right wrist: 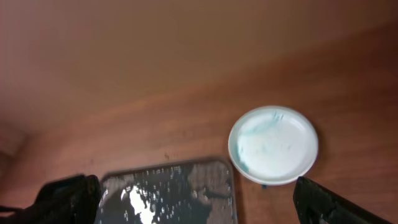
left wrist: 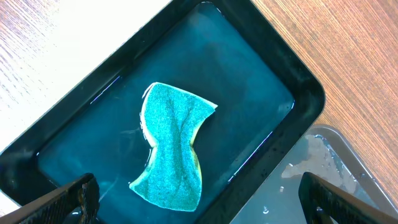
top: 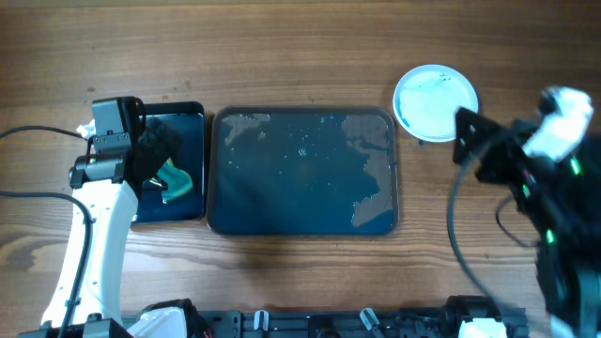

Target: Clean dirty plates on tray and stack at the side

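The large dark tray (top: 305,221) lies in the middle of the table, wet and holding no plates; its corner shows in the right wrist view (right wrist: 186,180) and in the left wrist view (left wrist: 348,168). A white plate (top: 436,101) with faint teal smears sits on the wood just right of the tray's far corner; it also shows in the right wrist view (right wrist: 273,144). Whether more plates lie under it I cannot tell. My left gripper (left wrist: 199,202) is open above the green sponge (left wrist: 173,148). My right gripper (right wrist: 199,199) is open and empty, right of the plate.
A small deep black tray (top: 183,113) holding water and the sponge (top: 176,180) stands left of the large tray. Cables run along the left and right table sides. The arm bases sit at the front edge.
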